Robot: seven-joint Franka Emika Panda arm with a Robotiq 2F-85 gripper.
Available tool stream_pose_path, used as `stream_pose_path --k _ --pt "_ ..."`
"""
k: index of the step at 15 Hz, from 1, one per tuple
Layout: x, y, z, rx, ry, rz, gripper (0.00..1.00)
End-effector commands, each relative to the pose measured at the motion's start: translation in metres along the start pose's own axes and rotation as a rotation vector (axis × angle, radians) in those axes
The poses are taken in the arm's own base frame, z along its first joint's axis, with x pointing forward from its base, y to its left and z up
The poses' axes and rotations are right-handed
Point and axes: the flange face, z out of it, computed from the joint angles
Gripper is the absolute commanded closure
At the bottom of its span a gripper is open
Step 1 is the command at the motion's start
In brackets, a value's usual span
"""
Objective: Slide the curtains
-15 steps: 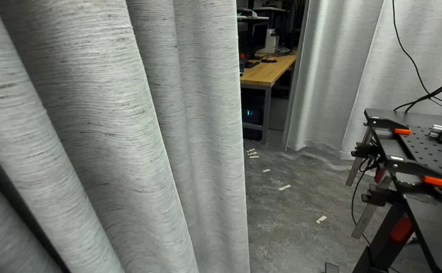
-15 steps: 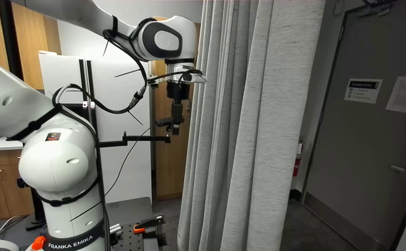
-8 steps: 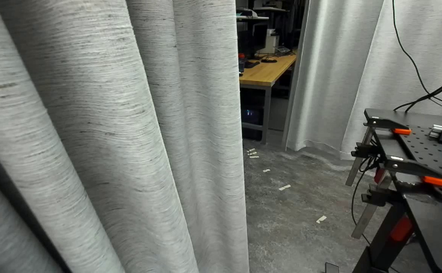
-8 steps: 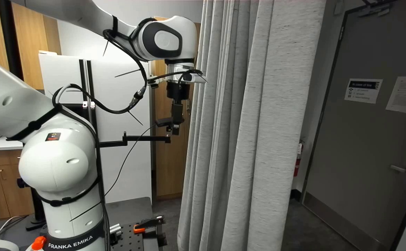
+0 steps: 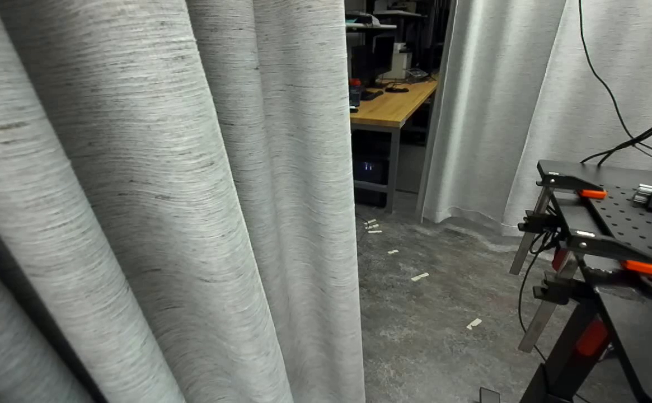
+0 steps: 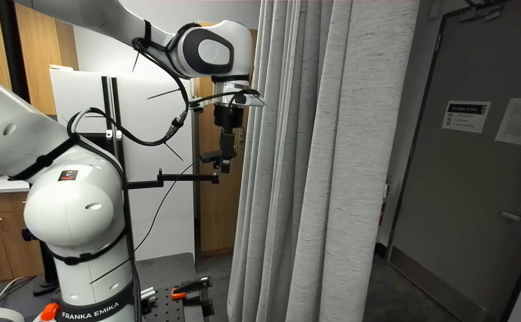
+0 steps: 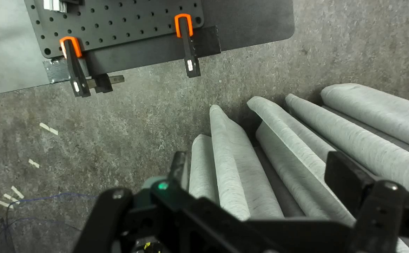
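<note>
The curtains are light grey streaked fabric in deep vertical folds. They hang at the left in an exterior view [image 5: 219, 224], right of the arm in an exterior view [image 6: 309, 179], and below the jaws in the wrist view [image 7: 232, 175]. My gripper [image 7: 257, 158] is open, its fingers [image 7: 346, 175] wide apart with nothing held. Curtain folds show between and beyond the fingers in the wrist view. In an exterior view the gripper [image 6: 218, 162] points down, left of the curtain folds, with a gap between. It is out of view in the remaining exterior view.
A black perforated table [image 7: 127, 21] has orange-tipped clamps [image 7: 188, 52] at its edge. A smoother whitish curtain [image 5: 488, 112] hangs behind, near a wooden desk [image 5: 398, 106]. A dark door [image 6: 475, 179] stands beyond the curtains, and a white fridge [image 6: 162, 232] behind the arm.
The arm and gripper have not visibly moved. The curtains sway slightly: their free edge shifts a little left in an exterior view, and their right edge a little right in an exterior view.
</note>
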Motion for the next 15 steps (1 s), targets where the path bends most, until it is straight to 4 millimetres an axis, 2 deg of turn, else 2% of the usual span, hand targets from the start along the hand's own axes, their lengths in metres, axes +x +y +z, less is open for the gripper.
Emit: stream_pose_path --k 1,7,11,15 --pt "0.001 0.000 0.000 0.004 -0.001 -0.007 0.00" --pt "0.016 -0.004 0.003 0.020 0.030 -0.019 0.00" --pt "0.047 -0.006 0.007 0.037 0.097 -0.003 0.00" --pt "0.087 -0.005 0.013 0.047 0.165 0.025 0.00"
